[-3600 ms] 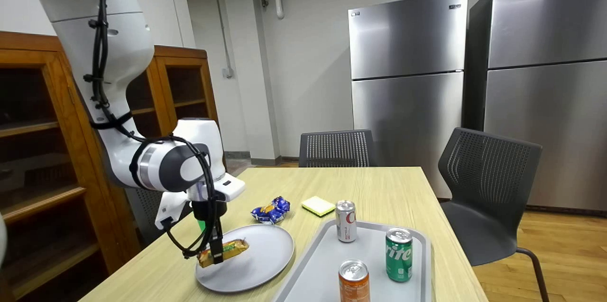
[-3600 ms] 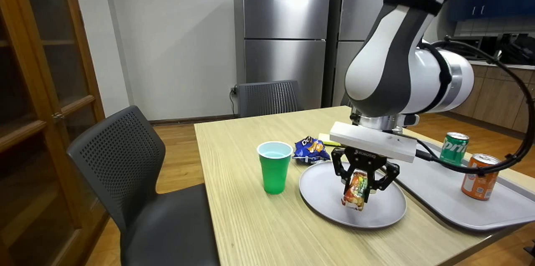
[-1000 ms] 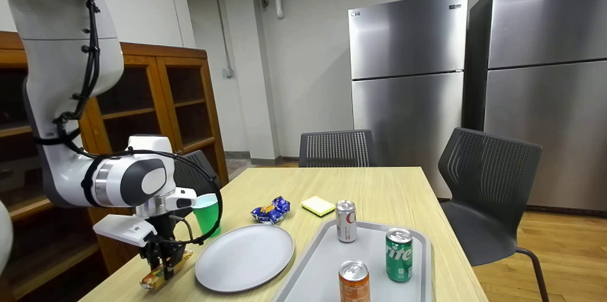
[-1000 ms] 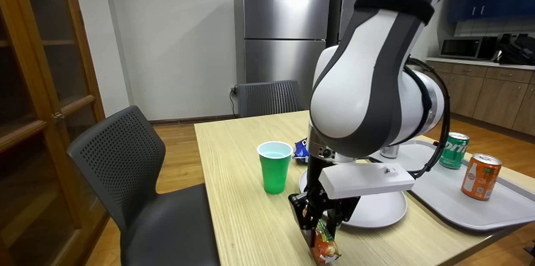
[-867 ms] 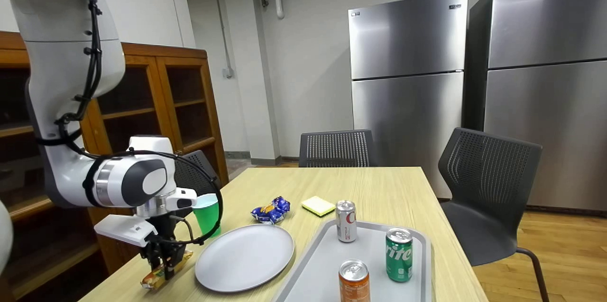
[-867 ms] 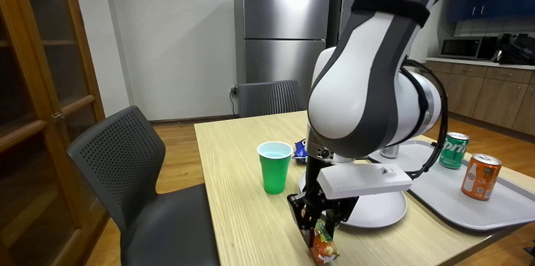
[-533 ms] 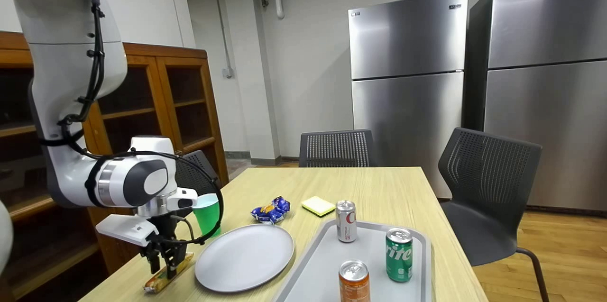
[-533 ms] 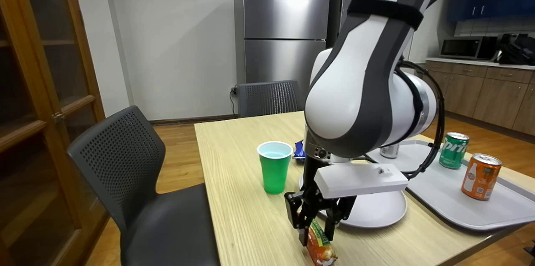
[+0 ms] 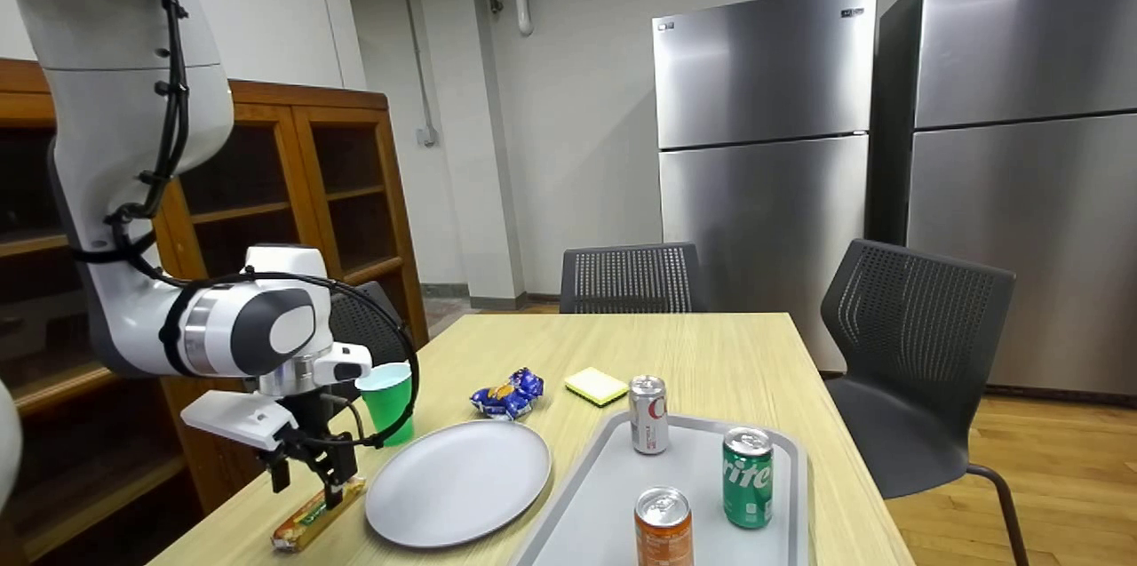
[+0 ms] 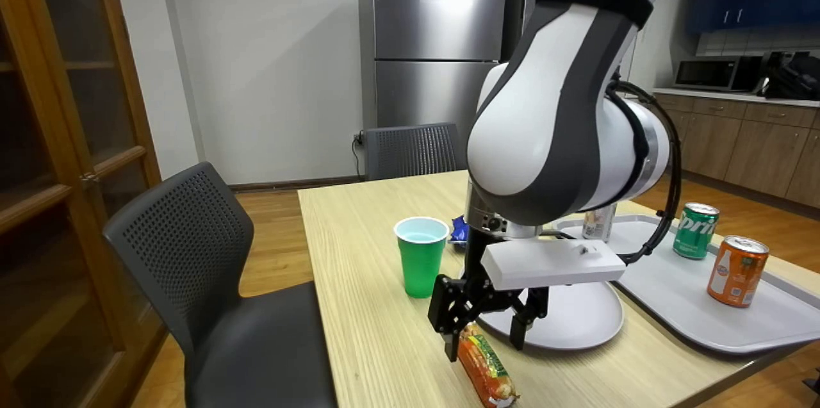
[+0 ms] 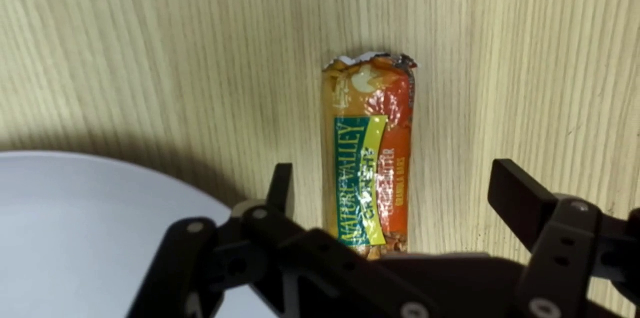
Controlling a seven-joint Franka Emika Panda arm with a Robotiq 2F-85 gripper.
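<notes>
A granola bar in an orange-red wrapper with a green and yellow label (image 11: 370, 158) lies flat on the wooden table, its near end hidden by the gripper body in the wrist view. My gripper (image 11: 397, 188) is open just above it, one finger to each side, with bare gaps between the wrapper and both fingers. In both exterior views the fingertips of the gripper (image 10: 485, 342) hang over the far part of the bar (image 10: 483, 366), clear of the table. Beside the bar sits a round grey plate (image 9: 457, 482) with nothing on it.
A green cup (image 10: 421, 261) stands behind the gripper near the table edge. Beyond the plate are a blue snack bag (image 9: 508, 394) and a yellow sponge (image 9: 596, 386). A grey tray (image 9: 595, 513) carries silver (image 9: 648, 415), green (image 9: 747, 477) and orange (image 9: 663, 535) cans.
Earlier the gripper held the bar over the plate. It has carried the bar to the table beside the plate, spread its fingers, let go and risen slightly.
</notes>
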